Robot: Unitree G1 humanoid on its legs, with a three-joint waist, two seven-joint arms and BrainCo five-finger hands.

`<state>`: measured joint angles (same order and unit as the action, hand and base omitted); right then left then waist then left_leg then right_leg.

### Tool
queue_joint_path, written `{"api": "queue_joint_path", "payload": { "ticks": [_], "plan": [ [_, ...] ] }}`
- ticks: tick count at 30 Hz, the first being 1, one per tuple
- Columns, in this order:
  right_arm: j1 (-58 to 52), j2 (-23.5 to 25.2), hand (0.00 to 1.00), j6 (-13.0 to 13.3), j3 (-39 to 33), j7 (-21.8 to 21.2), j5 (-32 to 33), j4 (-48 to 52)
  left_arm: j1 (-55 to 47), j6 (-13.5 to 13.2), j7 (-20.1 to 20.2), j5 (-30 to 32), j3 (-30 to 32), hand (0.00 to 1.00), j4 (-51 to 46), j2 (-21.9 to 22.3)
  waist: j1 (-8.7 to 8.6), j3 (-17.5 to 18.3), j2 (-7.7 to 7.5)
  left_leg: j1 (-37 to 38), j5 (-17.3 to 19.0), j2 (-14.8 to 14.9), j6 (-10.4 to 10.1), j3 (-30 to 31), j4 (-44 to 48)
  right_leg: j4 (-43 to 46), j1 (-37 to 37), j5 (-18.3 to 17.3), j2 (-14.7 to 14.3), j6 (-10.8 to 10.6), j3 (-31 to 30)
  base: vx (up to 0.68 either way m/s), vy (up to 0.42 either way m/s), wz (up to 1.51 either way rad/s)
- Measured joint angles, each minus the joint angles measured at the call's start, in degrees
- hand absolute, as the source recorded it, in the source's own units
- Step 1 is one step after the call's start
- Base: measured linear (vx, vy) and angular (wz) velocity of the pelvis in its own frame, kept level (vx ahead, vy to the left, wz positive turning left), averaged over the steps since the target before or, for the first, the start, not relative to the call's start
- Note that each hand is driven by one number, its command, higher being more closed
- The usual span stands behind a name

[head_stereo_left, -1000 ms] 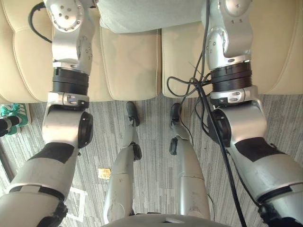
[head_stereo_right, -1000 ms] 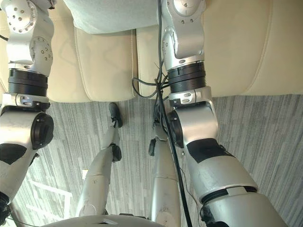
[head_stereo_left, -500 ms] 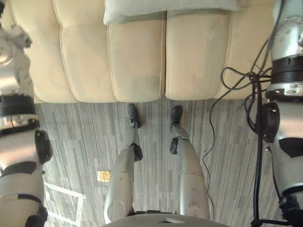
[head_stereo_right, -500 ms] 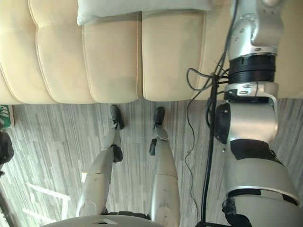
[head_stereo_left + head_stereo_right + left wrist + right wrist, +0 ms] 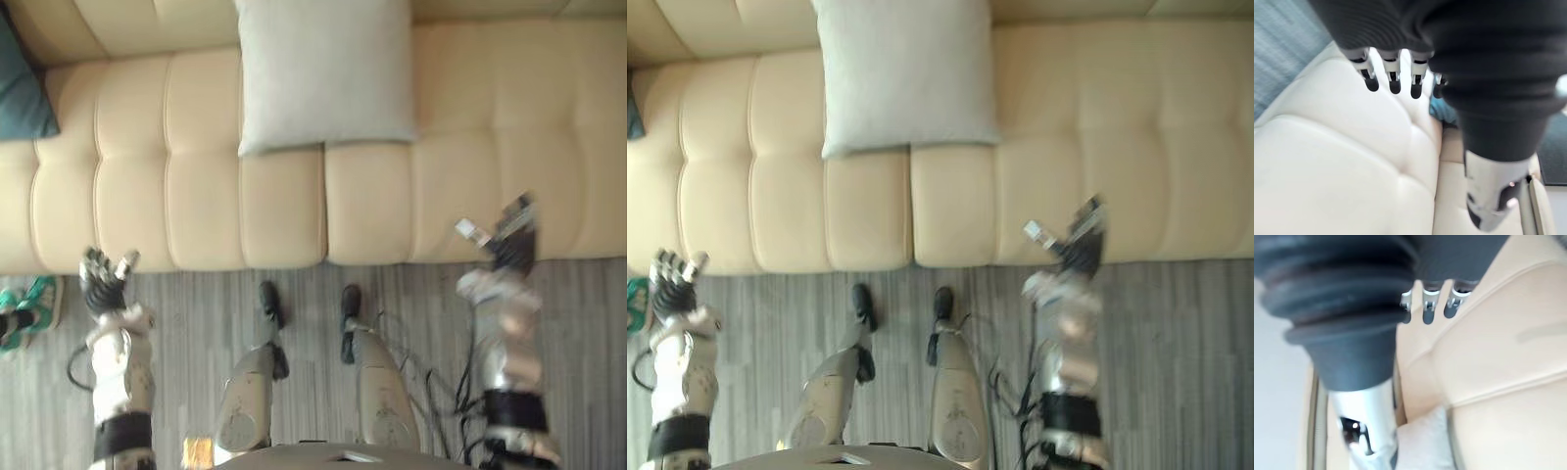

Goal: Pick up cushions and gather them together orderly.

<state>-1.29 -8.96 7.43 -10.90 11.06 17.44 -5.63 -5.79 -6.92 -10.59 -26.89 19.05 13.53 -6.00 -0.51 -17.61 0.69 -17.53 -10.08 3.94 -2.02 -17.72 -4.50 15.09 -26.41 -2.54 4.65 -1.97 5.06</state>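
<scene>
A pale grey cushion [image 5: 323, 73] sits propped on the cream sofa [image 5: 196, 186], in the middle against the backrest. A teal cushion [image 5: 20, 93] rests at the sofa's far left end and also appears past my left fingers [image 5: 1442, 105]. My left hand [image 5: 103, 279] hovers at the sofa's front edge on the left, fingers [image 5: 1393, 81] straight and empty. At the front edge on the right, my right hand [image 5: 505, 245] is held up with straight fingers [image 5: 1427, 308], holding nothing. The grey cushion's corner [image 5: 1422, 440] shows beyond its thumb.
Grey striped carpet [image 5: 421, 294] runs in front of the sofa. A teal and white object [image 5: 24, 308] lies on the floor at the far left. A small yellow item [image 5: 196, 452] sits on the carpet near the bottom edge.
The camera has pulled back, bringing more of the sofa and most of the grey cushion into view. Both arms have drawn back from over the seat to its front edge, hands empty.
</scene>
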Motion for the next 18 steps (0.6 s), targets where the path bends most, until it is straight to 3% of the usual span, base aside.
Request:
{"api": "queue_joint_path", "payload": {
  "ticks": [4, 7, 12, 18],
  "plan": [
    [-7.1, 5.6, 0.0, -1.2, 1.3, -2.8, -4.5, -8.0, -4.4, 0.8, 1.7, 0.8, -1.4, 0.0, 9.6, 5.0, -0.15, 5.5, -0.74, 5.9, 2.0, 0.7, -0.4, -1.9, 0.0, -4.6, 6.9, 1.1, -1.0, -0.3, -1.5, 0.09, -0.012, -0.34],
    [-9.1, 8.3, 0.0, -2.3, 1.5, -3.1, -6.6, -17.7, -4.5, 2.3, 2.3, 5.6, -1.7, 0.0, 20.6, 8.0, -0.29, 9.2, -0.75, 10.0, 3.2, 0.7, -0.1, -2.9, 0.0, -6.9, 11.7, 1.7, -1.1, -0.7, -2.3, 0.09, 0.012, -0.16],
    [-8.7, 9.2, 0.0, -3.8, 3.9, -3.5, -10.8, -27.6, -4.4, 4.2, 2.2, 12.5, -1.5, 0.0, 30.9, 9.3, 0.04, 12.5, -0.87, 14.9, 4.4, 0.5, -0.2, -3.4, -0.1, -9.1, 17.1, 1.9, -1.0, -1.1, -2.7, 0.06, 0.018, -0.06],
    [-6.7, 9.6, 0.0, -5.0, 3.5, -3.6, -17.5, -34.7, -4.1, 5.1, 1.2, 17.8, 0.9, 0.0, 37.2, 8.9, 0.91, 13.7, -1.31, 20.1, 5.6, 0.1, -0.2, -6.5, -0.4, -10.1, 21.1, 2.4, -1.2, -1.6, -6.1, 0.02, 0.026, -0.25]
  ]
}}
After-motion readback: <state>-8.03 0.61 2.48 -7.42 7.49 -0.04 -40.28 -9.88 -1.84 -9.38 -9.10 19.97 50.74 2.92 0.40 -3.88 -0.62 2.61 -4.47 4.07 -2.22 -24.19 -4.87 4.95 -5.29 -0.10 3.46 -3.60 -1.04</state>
